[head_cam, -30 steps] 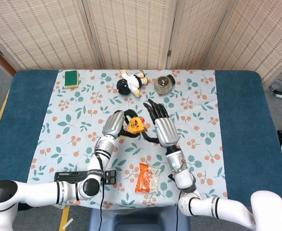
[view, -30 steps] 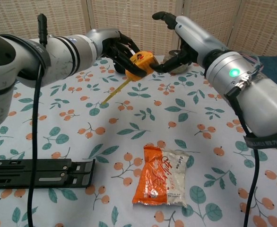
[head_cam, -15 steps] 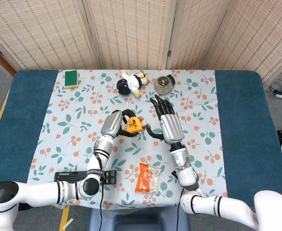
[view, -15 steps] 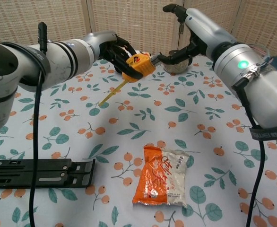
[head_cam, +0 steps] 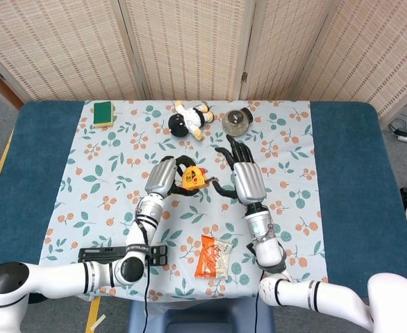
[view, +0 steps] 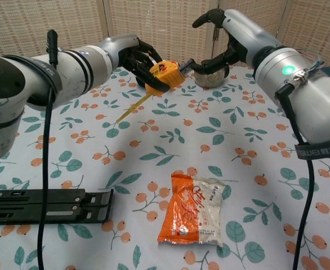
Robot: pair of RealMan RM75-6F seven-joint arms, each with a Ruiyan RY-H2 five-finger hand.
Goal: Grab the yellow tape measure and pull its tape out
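Note:
The yellow tape measure (view: 165, 75) is held above the table in my left hand (view: 138, 55), whose fingers wrap its left side. In the head view the tape measure (head_cam: 194, 179) sits between both hands, mid-table. My right hand (view: 228, 40) reaches in from the right, and its thumb and a fingertip pinch the tape's end at the case's right edge. Only a very short piece of tape shows there. A thin yellow strip (view: 132, 107) hangs from the case down to the cloth. The left hand (head_cam: 176, 173) and right hand (head_cam: 244, 175) face each other.
An orange snack packet (view: 195, 216) lies near the front middle, and a black bar (view: 44, 205) lies at the front left. Further back are a round jar (head_cam: 236, 122), a plush toy (head_cam: 189, 118) and a green sponge (head_cam: 103, 113). The floral cloth (head_cam: 106, 173) covers the table.
My right hand has shifted rightward and up, with its fingertips staying at the case's right edge. The left hand with the tape measure has barely moved.

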